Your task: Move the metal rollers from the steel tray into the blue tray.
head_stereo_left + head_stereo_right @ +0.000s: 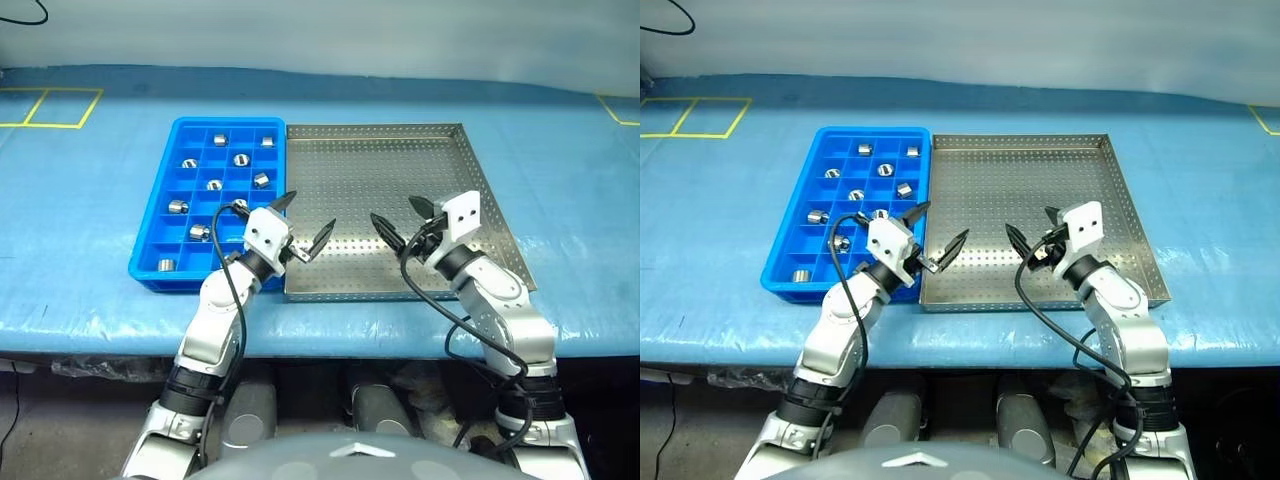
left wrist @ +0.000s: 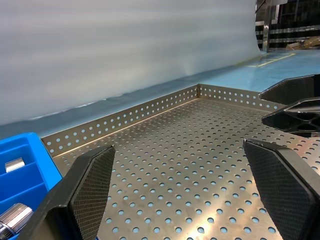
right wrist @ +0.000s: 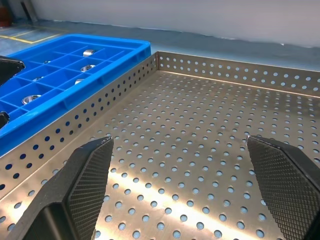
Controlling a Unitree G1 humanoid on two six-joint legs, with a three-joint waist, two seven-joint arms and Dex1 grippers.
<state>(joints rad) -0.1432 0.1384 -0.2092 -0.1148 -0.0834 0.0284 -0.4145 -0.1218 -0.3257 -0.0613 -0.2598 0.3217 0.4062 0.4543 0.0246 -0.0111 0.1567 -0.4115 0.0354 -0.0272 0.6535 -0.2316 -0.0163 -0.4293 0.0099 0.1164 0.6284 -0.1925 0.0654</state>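
Several metal rollers [image 1: 241, 159] sit in separate compartments of the blue tray [image 1: 228, 121], which lies left of the steel tray [image 1: 380, 170] and touches it. The steel tray's perforated floor is bare where I see it. My left gripper [image 1: 313, 208] hovers open over the steel tray's near left part, beside the blue tray. My right gripper [image 1: 393, 208] hovers open over the near middle, its tips facing the left one. Both are empty. In the left wrist view, a roller [image 2: 14, 164] lies in the blue tray and the right gripper's fingers [image 2: 295, 107] show ahead.
Both trays rest on a table under a blue cover [image 1: 90, 220], whose front edge [image 1: 100, 345] runs just below them. Yellow tape marks [image 1: 50, 108] lie at the far left and far right. A pale wall backs the table.
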